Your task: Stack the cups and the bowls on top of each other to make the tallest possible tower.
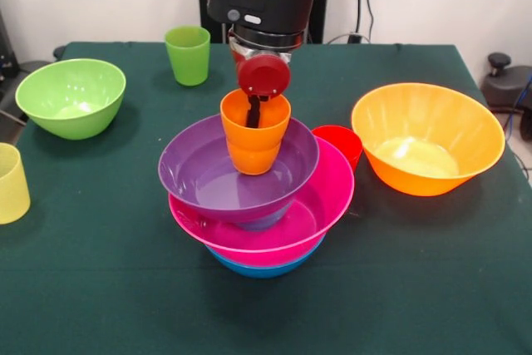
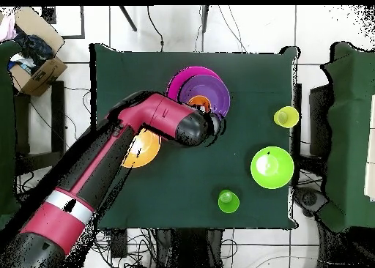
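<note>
The tower stands mid-table: a blue bowl at the bottom, a pink bowl in it, a purple bowl tilted on top. An orange cup sits upright inside the purple bowl, also visible from overhead. My gripper comes straight down onto it, one dark finger inside the cup against its far rim, shut on that rim. A red cup stands just behind the pink bowl. I cannot tell whether the orange cup's base touches the bowl floor.
An orange bowl sits at the right, a lime green bowl at the far left, a green cup behind the tower, and a pale yellow cup at the left edge. Overhead, the arm crosses over the orange bowl.
</note>
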Motion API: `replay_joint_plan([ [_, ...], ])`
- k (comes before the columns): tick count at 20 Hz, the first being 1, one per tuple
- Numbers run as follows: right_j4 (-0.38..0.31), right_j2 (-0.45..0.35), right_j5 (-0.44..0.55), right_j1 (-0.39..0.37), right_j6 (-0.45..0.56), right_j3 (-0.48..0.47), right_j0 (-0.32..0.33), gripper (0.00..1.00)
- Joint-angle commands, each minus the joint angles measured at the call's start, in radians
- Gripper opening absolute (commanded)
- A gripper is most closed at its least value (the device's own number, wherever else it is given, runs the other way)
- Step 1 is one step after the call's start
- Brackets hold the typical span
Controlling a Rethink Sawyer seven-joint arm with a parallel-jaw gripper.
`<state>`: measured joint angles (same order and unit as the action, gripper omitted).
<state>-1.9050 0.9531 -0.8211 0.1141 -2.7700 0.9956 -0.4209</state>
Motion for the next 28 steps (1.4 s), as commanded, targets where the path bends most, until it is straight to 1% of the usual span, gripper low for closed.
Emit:
replay_joint_plan([
  [1,0.033,-0.081,-0.024,0.022,-0.137,-0.071,0.017,0.00],
  [4,0.047,-0.085,-0.026,0.013,-0.148,-0.074,0.015,0.00],
  [10,0.061,-0.109,-0.041,-0.012,-0.113,-0.070,0.018,0.00],
  [18,0.071,-0.128,-0.065,-0.030,-0.100,-0.078,0.019,0.00],
  [25,0.091,-0.138,-0.059,-0.033,-0.085,-0.082,0.021,0.00],
  [28,0.089,-0.136,-0.058,-0.031,-0.082,-0.081,0.019,0.00],
])
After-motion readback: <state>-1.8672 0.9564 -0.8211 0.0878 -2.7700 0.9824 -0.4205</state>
